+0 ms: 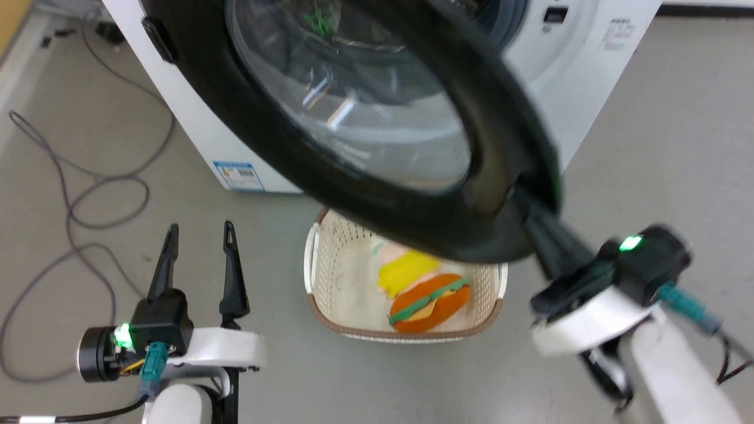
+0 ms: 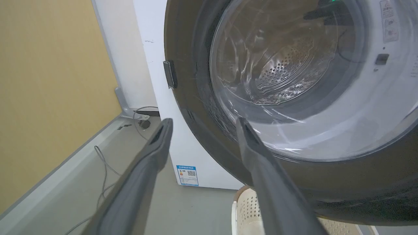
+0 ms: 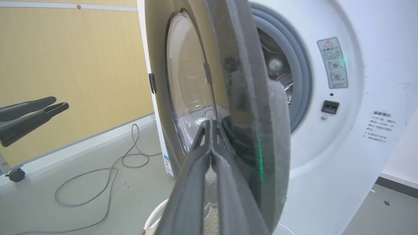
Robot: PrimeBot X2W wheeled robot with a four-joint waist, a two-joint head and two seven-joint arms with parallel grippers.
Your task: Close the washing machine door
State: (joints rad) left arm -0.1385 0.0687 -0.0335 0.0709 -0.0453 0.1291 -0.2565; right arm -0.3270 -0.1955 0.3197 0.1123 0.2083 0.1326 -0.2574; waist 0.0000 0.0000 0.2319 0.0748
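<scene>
The washing machine door [image 1: 365, 203] stands partly open, with its black rim and glass bowl swung out from the white washing machine [image 1: 589, 88]. My right gripper [image 1: 527, 206] is shut, its fingers together and resting on the door's lower right rim. The right wrist view shows the door [image 3: 248, 98] edge-on, the shut gripper [image 3: 211, 123] touching its outer side, and the grey seal and steel drum behind. My left gripper [image 1: 199, 229] is open and holds nothing, low on the left, apart from the door. In the left wrist view the door [image 2: 196, 98] is just beyond that gripper [image 2: 204, 121].
A cream perforated basket [image 1: 315, 259] holding a plush burger [image 1: 430, 300] sits on the floor under the door. A grey cable [image 1: 70, 200] loops across the floor at the left. A yellow wall panel [image 2: 49, 81] runs beside the machine.
</scene>
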